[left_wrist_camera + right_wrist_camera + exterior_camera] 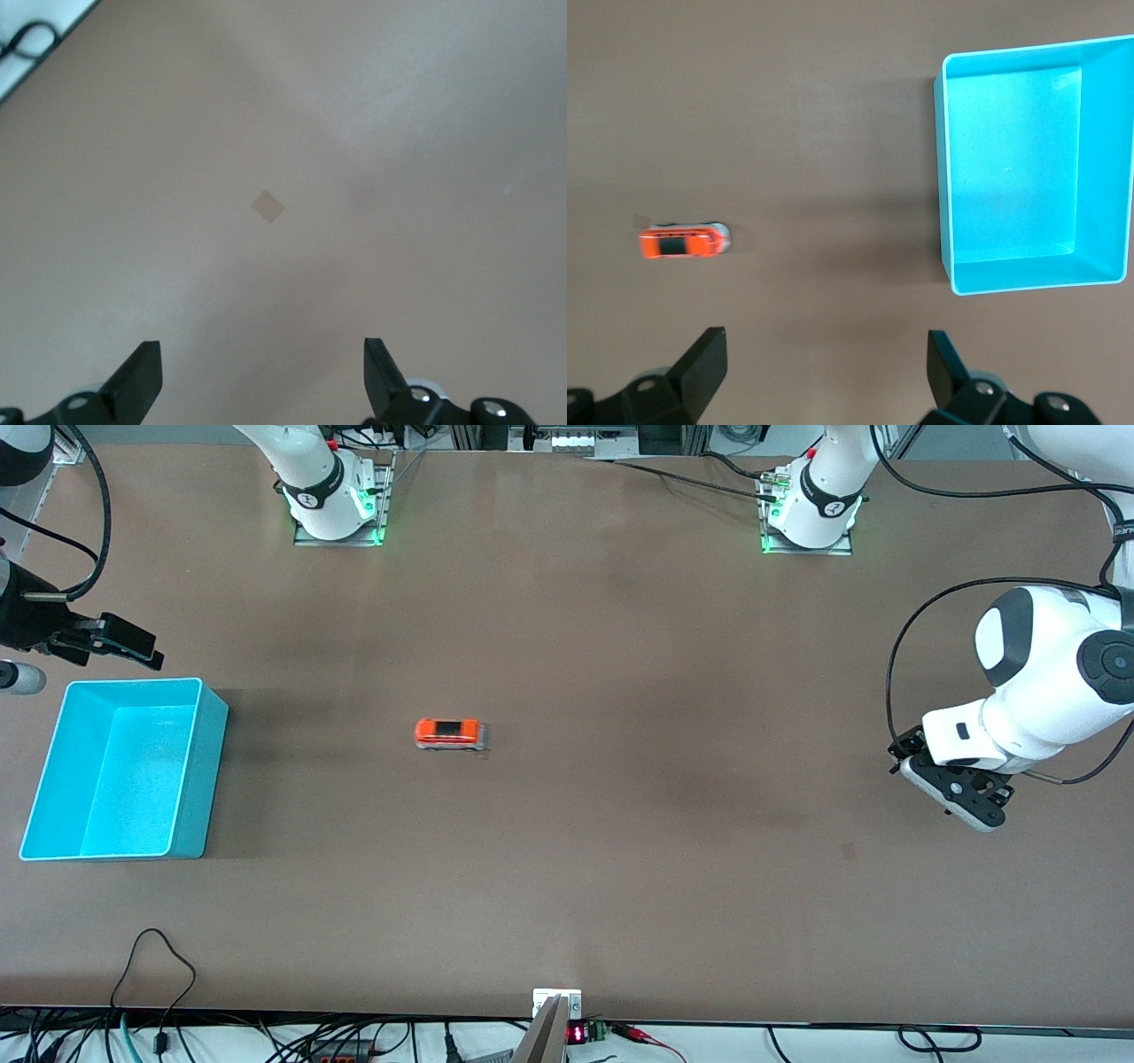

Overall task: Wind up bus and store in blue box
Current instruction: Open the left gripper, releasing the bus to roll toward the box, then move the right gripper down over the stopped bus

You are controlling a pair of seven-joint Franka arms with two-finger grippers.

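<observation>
Table (620,646): bus (450,733) missing from left wrist view.

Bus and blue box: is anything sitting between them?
Nothing. Between the bus and the blue box there is only bare table, seen in the front view.

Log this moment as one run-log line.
bus: on table, untouched | blue box: empty | left gripper: open, over bare table | right gripper: open, waiting
</observation>
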